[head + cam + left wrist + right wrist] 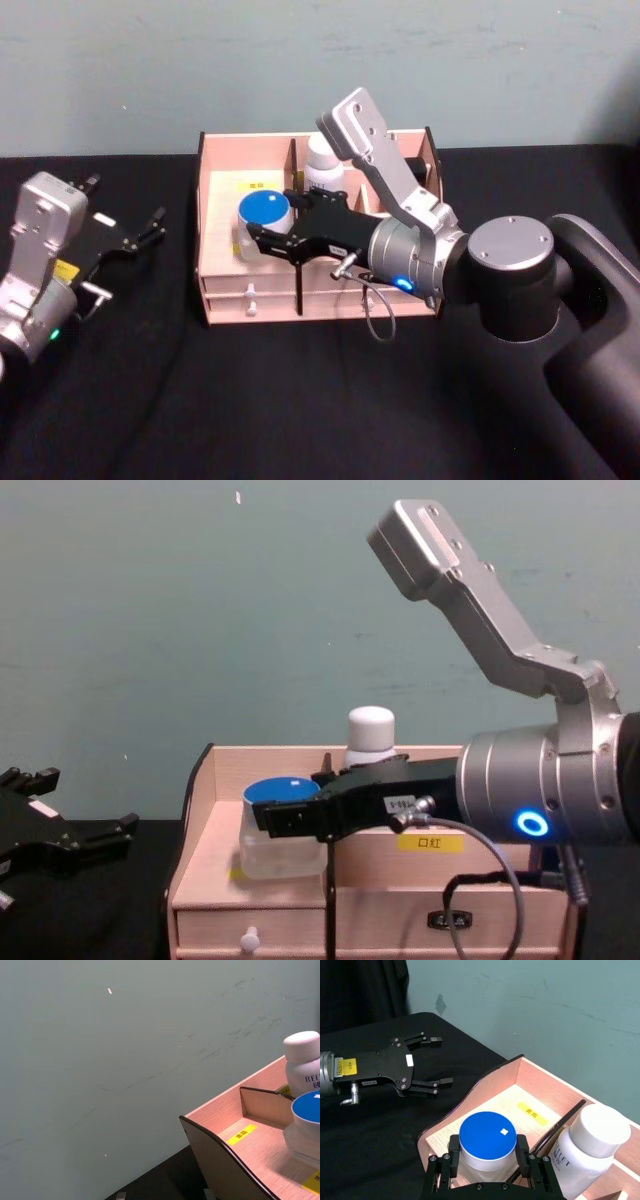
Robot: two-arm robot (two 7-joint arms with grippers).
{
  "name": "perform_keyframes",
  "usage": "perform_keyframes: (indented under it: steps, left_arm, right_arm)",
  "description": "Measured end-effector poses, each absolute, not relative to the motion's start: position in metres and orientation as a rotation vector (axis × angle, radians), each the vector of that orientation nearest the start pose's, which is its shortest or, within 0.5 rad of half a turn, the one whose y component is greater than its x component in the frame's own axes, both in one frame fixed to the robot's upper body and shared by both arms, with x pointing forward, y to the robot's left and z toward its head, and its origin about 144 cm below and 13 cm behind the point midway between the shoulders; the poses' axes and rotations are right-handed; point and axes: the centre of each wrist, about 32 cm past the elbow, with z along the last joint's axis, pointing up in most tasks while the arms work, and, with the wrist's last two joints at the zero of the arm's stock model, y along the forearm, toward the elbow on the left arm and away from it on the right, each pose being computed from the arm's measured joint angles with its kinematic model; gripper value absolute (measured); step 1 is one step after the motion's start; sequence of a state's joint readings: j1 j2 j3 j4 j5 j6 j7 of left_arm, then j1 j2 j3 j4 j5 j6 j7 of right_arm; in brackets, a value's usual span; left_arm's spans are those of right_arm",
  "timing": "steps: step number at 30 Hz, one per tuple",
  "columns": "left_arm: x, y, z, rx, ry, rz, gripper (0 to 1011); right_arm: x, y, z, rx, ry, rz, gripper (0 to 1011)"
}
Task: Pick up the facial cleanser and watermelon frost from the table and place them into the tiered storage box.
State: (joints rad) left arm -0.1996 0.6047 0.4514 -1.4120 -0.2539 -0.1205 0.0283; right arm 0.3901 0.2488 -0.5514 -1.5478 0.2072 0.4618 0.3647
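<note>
Head view, jar: the blue-lidded jar (265, 210) sits in the box's (218, 290) left compartment, with the right jaws (255, 236) clamped around its clear body from the front-right.
Head view, bottle: the white bottle (325, 160) stands upright in the box, in the compartment just right of the jar and farther back.
Head view, left arm: the left jaws (150, 228) stand apart over the bench (200, 400), well left of the box and idle.
Left wrist view, box: the near side panel of the box (220, 1150) runs across the frame; beyond it the jar (306, 1125) rests on the shelf and the bottle (304, 1062) stands behind a divider.
Right wrist view, grip: the two fingers (522, 1152) flank the jar (486, 1141) on opposite sides, touching it; its axis is upright. The bottle (587, 1150) is just beside it, across the divider. The left jaws (432, 1062) show open, farther off.
Chest view, height: the jar (280, 825) seems to rest on the shelf of the box (500, 910), with the right jaws (270, 820) level with it.
Judgement: the release turns on the jar sitting flat; then the jaws open and back out, keeping off the divider.
</note>
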Motion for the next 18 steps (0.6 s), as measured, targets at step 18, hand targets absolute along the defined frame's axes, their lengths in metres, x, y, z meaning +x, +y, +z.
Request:
perform_keyframes:
  steps: [18]
  left_arm:
    - [0.489,0.310,1.140,0.304,-0.285,1.248,1001]
  right_arm:
    - [0.529,-0.124,1.224,-0.352,0.018,-0.732,687]
